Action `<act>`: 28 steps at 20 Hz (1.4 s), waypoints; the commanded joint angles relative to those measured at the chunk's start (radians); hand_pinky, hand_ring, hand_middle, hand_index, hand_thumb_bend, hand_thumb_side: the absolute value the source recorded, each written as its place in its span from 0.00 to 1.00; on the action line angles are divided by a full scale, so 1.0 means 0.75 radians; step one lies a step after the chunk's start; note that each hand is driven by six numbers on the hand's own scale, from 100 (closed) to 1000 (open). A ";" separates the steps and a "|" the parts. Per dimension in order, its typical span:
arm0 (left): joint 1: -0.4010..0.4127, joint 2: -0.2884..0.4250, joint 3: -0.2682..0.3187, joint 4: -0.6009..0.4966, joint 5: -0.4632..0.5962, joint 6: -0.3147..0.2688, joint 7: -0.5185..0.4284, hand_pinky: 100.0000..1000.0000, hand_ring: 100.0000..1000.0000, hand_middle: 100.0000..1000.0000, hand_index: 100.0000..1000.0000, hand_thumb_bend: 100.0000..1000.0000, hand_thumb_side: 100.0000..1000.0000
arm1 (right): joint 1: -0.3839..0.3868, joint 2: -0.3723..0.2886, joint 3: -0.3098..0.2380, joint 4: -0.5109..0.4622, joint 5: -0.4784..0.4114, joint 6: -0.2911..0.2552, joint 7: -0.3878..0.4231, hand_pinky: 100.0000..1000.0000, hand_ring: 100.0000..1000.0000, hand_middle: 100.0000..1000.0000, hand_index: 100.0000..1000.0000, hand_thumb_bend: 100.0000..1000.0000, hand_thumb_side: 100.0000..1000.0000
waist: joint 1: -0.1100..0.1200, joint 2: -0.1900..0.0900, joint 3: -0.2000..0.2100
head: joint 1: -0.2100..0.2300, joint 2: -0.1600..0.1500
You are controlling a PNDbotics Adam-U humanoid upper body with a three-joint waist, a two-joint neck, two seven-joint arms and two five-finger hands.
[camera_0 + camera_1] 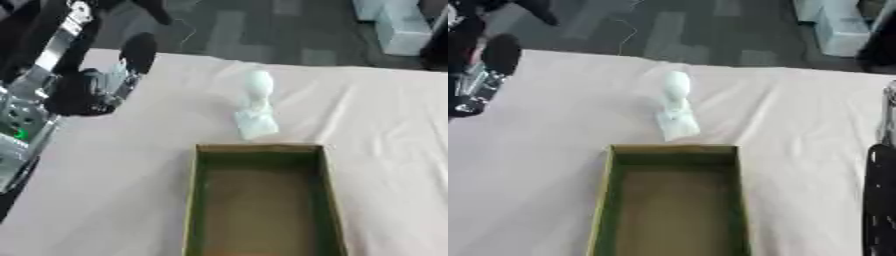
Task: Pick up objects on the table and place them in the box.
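Reaching from where you are, your left hand (92, 87) hangs over the worktop's (122, 190) far-left part, well apart from the pale, bottle-like object (255, 105) that lies just beyond the box's (194, 200) far rim. I cannot tell whether that hand's fingers are spread or curled; they blur into a dark mass. Your right arm shows only as a dark strip at the right edge of the right eye view, its hand unseen. The box looks empty, so nothing seems placed yet. The object looks rounded at its far end, so a sideways touch could roll it away or nudge it against the cardboard wall. Coming in low could also catch and bunch the cloth.
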 commanded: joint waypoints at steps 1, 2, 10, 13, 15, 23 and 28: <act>-0.072 0.117 -0.003 -0.020 -0.042 0.020 -0.072 0.75 0.60 0.79 0.80 0.00 0.80 | -0.014 -0.026 0.010 -0.018 -0.005 0.000 0.010 0.40 0.28 0.22 0.30 0.00 0.93 | 0.007 -0.019 -0.007 | 0.016 0.000; -0.096 0.139 -0.004 -0.020 -0.058 0.024 -0.089 0.78 0.64 0.79 0.80 0.00 0.80 | -0.015 -0.026 0.012 -0.018 -0.008 0.001 0.013 0.40 0.28 0.22 0.30 0.00 0.93 | 0.009 -0.019 -0.009 | 0.019 0.000; -0.310 0.254 -0.089 -0.020 -0.286 0.005 -0.341 0.94 0.78 0.83 0.84 0.00 0.82 | -0.023 -0.022 0.035 -0.014 -0.038 0.000 0.049 0.40 0.28 0.22 0.30 0.00 0.93 | 0.023 -0.016 -0.035 | 0.061 0.000; -0.382 0.246 -0.126 -0.020 -0.296 0.042 -0.474 0.95 0.79 0.83 0.85 0.00 0.84 | -0.027 -0.019 0.041 -0.011 -0.051 -0.003 0.064 0.40 0.28 0.22 0.30 0.00 0.93 | 0.026 -0.014 -0.043 | 0.076 0.000; -0.430 0.233 -0.138 -0.020 -0.296 0.084 -0.543 0.95 0.79 0.82 0.84 0.00 0.83 | -0.031 -0.016 0.045 -0.010 -0.060 -0.005 0.073 0.40 0.28 0.22 0.30 0.00 0.93 | 0.027 -0.012 -0.050 | 0.088 0.000; -0.565 0.178 -0.171 -0.020 -0.319 0.238 -0.684 0.96 0.82 0.82 0.84 0.00 0.81 | -0.043 0.002 0.062 -0.014 -0.094 0.002 0.107 0.40 0.29 0.22 0.30 0.00 0.93 | 0.036 -0.004 -0.080 | 0.125 0.000; -0.588 0.162 -0.184 -0.020 -0.360 0.277 -0.720 1.00 0.90 0.85 0.85 0.00 0.81 | -0.054 0.025 0.077 -0.018 -0.116 0.011 0.125 0.40 0.29 0.22 0.30 0.00 0.93 | 0.043 0.002 -0.105 | 0.202 0.000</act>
